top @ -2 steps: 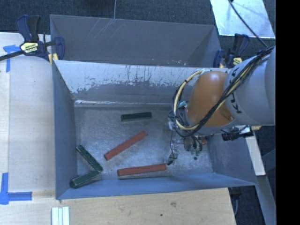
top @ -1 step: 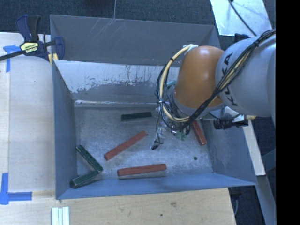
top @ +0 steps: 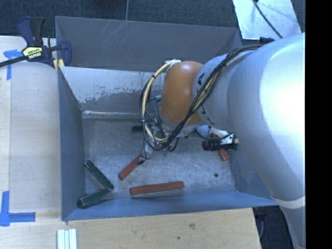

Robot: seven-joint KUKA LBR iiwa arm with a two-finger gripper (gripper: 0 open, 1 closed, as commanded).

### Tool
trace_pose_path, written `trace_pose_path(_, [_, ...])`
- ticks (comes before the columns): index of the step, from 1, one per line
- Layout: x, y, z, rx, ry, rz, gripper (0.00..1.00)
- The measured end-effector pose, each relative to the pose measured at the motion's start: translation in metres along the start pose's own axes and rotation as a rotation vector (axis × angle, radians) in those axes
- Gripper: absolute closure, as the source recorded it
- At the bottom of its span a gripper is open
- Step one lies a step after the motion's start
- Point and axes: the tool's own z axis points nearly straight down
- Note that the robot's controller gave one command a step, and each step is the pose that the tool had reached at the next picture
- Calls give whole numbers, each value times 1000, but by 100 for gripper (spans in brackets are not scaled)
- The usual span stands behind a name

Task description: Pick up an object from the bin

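My gripper hangs low in the middle of the bin, below the orange cover and a tangle of cables. Its tip is right at the upper end of a small orange-red stick that lies slanted on the bin floor; whether it touches the stick I cannot tell. A longer red-brown bar lies flat near the front wall, just below the stick. To the right of the gripper is a black and white part of the arm, with a red-brown bar on the floor partly behind it.
Two dark green bars lie at an angle to each other in the front left corner. A small dark item sits by the back wall. The big arm covers the bin's right side.
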Motion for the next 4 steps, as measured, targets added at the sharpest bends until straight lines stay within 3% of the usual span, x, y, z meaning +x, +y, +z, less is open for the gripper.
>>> trace_pose_path(1, [-1,1,-3,-3,-4,0,100])
trace_pose_path(2, [0,6,-77,-5,-6,28,100])
trace_pose_path(3, [1,5,-72,1,0,27,0])
trace_pose_path(4, [16,30,0,1,0,-349,0])
